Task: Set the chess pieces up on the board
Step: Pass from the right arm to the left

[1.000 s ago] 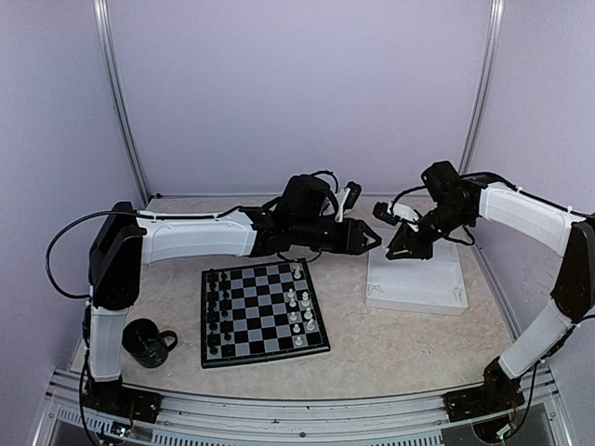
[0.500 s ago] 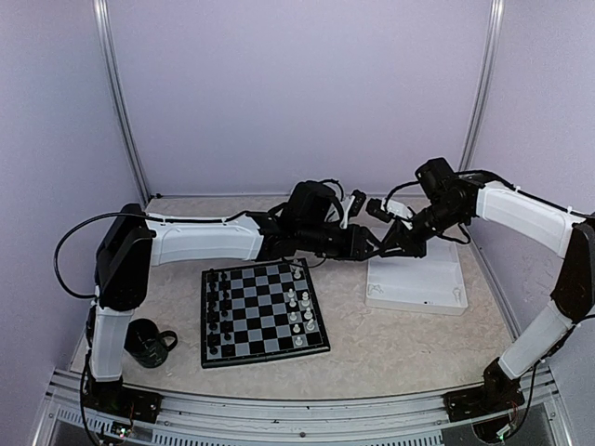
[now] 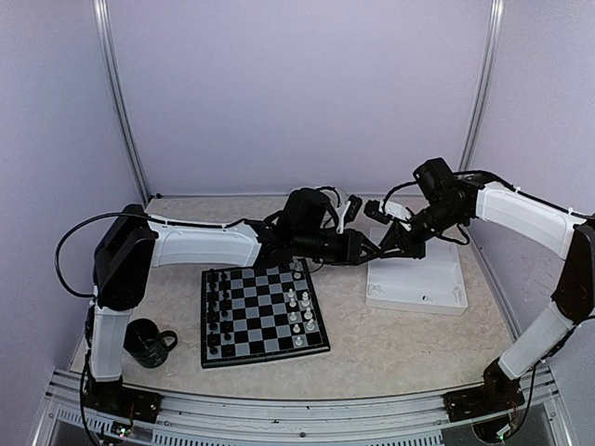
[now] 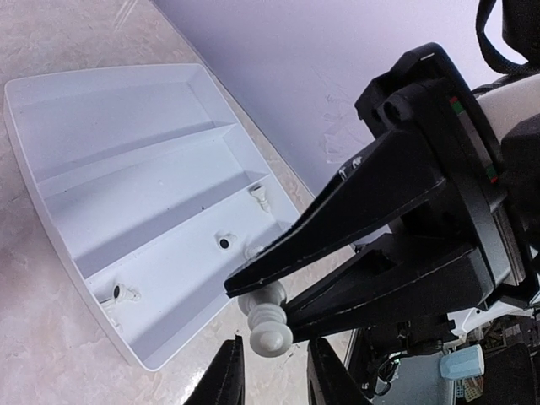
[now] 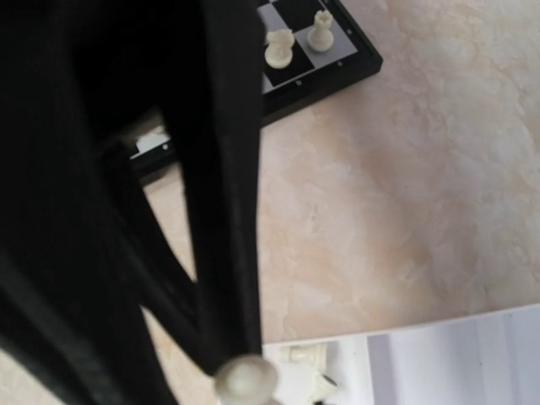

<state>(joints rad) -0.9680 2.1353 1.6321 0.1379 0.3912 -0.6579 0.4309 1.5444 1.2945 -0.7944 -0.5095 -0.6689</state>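
Observation:
My right gripper is shut on a small white chess piece, held in the air off the left edge of the white tray. My left gripper meets it there tip to tip. In the left wrist view the left gripper has its jaws apart, and the piece hangs just beyond the tips without touching either. The piece shows blurred at the right finger's tip. The board lies front left, with black pieces along its left columns and white pieces along its right.
The tray has long compartments and a few small pieces in the nearest one. A black mug stands left of the board. A board corner with two white pieces shows in the right wrist view.
The left arm has sunk slightly and the right gripper has come slightly left with the piece, so the two now meet. The left jaws have narrowed.

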